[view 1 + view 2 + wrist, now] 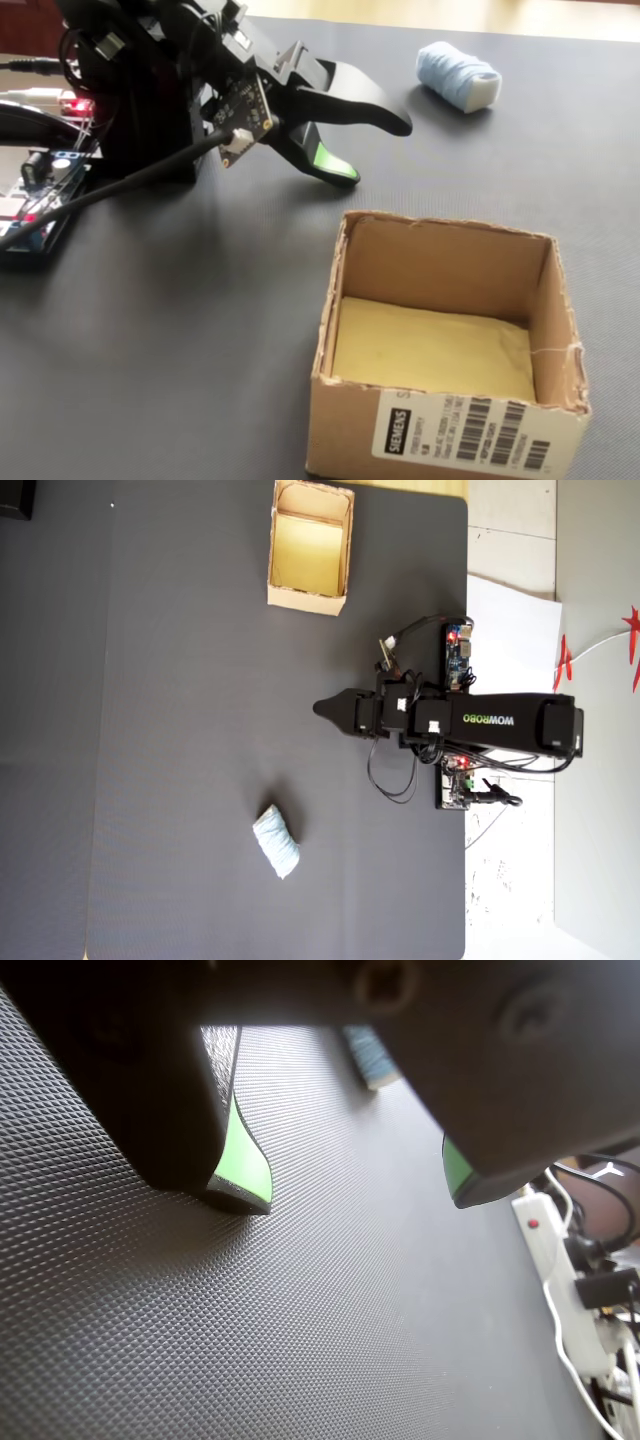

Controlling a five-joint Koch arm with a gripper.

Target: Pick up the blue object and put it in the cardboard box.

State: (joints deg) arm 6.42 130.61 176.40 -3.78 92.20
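Hobby electronics bench: dark textured mat over tabletop, bare circuit boards with lit LEDs beside arm base, white power strip, tangled cables.

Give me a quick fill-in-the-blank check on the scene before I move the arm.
1. The end effector is open and holds ____.
2. In the fixed view the cardboard box has nothing in it, and the label on its front wall reads ____.
3. The blue object lies on the dark ____, apart from the box.
4. In the overhead view the blue object lies toward the ____ edge of the picture, the box toward the top.

Missing words: nothing; SIEMENS; mat; bottom
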